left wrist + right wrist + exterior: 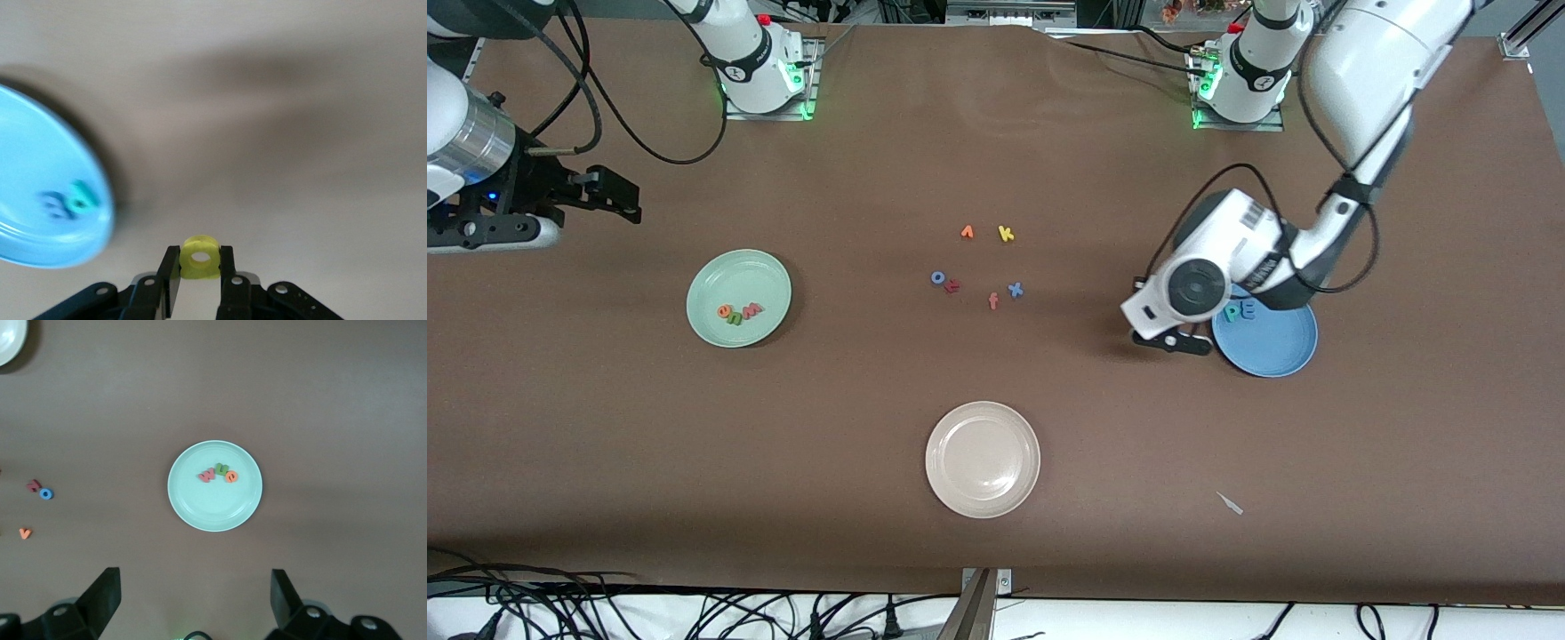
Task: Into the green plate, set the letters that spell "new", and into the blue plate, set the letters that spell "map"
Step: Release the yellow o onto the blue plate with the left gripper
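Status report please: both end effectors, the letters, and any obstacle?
Left end effector shut on yellow a, beside blue plate. Right end effector open, high over green plate; e, n, w inside. No obstacle seen.

Blue plate (1272,348) partly hidden under left arm; m in it can't be made out. Left wrist view cuts plate (40,200) at edge, letters there blurred. Small red letter (953,285) by blue o (937,277) unreadable.

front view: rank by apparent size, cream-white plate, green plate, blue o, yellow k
1. cream-white plate, looks largest, though it lies nearest the camera.
2. green plate, slightly smaller.
3. blue o and yellow k: both tiny, too alike to rank.
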You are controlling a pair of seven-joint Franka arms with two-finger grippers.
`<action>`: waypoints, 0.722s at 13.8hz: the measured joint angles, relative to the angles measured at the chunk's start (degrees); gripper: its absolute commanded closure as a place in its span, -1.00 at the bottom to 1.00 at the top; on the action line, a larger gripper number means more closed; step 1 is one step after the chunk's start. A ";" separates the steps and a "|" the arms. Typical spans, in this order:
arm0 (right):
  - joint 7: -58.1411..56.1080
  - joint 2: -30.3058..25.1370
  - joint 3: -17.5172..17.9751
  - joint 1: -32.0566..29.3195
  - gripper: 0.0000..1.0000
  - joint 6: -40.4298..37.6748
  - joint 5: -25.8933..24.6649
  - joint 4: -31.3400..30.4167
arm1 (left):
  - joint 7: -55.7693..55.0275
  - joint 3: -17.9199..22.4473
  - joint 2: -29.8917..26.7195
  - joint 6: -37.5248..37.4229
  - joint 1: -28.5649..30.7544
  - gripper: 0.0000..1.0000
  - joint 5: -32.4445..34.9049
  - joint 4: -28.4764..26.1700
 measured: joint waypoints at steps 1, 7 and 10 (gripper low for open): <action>0.00 -0.05 1.58 -1.29 -0.99 -0.06 0.00 -0.01 | 4.87 0.11 0.00 -0.32 2.58 0.64 0.00 0.04; 0.00 -0.04 2.23 -2.22 -0.99 -0.10 0.00 -0.13 | 22.62 5.53 1.54 -0.38 7.79 -0.99 1.57 0.03; 0.01 -0.22 1.96 -2.57 -0.99 -1.12 0.00 -0.12 | 25.44 5.99 2.37 0.14 7.81 -1.00 2.78 0.61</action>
